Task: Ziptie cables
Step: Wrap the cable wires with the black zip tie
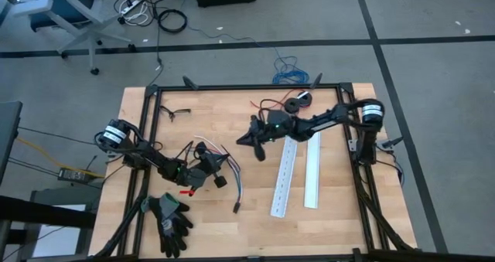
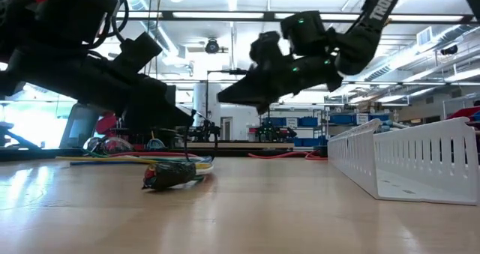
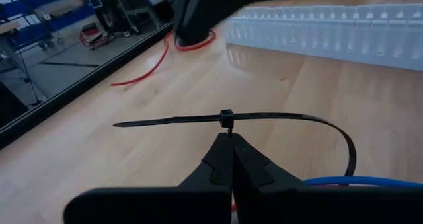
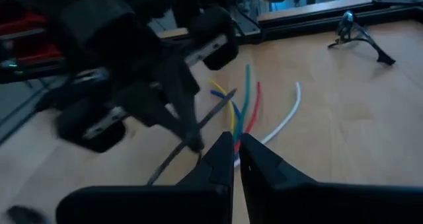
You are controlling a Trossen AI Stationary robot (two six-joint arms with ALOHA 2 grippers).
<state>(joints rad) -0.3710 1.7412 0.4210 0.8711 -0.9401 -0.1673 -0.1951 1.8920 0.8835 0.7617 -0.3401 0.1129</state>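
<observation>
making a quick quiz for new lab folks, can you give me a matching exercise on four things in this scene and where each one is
Things:
1. black zip tie
2. dark gloves
3. white slotted cable ducts
4. red wire with black spool

Places:
a. lying side by side, right of the table's middle
b. pinched at the tips of the left gripper
c. against the table's rim, in its right half
d. in a table corner on the left side

Pairs: 1-b, 2-d, 3-a, 4-c

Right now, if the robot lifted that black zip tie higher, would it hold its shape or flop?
Probably springy rather than floppy: the zip tie, pinched in the left gripper, sticks out sideways unsupported and curves smoothly. It looks thin, so likely very light.
</observation>
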